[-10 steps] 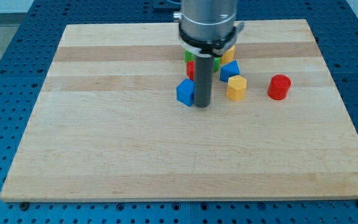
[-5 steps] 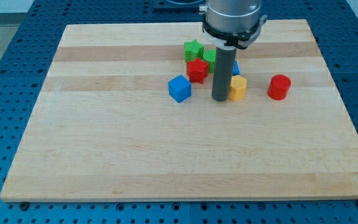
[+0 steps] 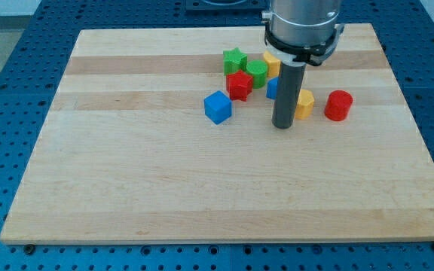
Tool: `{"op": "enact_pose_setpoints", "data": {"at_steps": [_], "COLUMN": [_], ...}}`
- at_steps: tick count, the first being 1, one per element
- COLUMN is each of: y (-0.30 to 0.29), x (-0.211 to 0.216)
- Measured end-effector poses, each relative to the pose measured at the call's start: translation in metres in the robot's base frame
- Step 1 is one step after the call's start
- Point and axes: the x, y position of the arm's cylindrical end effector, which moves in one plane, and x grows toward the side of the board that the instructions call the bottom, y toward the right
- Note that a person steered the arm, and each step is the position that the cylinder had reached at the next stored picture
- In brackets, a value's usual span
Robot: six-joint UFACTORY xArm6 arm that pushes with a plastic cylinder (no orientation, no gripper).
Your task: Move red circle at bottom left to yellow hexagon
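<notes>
Tip down on the wooden board, right of centre, just left of the yellow hexagon. No jaws, only a rod. Red circle near the right edge, just right of the hexagon, apart. Blue cube left of tip; green star, red block toward the top edge.

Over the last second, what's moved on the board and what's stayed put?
My tip slid toward the view's right, from beside the blue cube to just left of the yellow hexagon. The blue cube shifted slightly left, and the yellow hexagon was nudged right, closer to the red cylinder. The red cylinder, green star and red star stayed where they were.
</notes>
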Motion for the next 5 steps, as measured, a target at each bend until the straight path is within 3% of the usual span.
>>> {"op": "enact_pose_setpoints", "data": {"at_steps": [2,5], "y": [0.039,0.156], "x": [0.020,0.009]}}
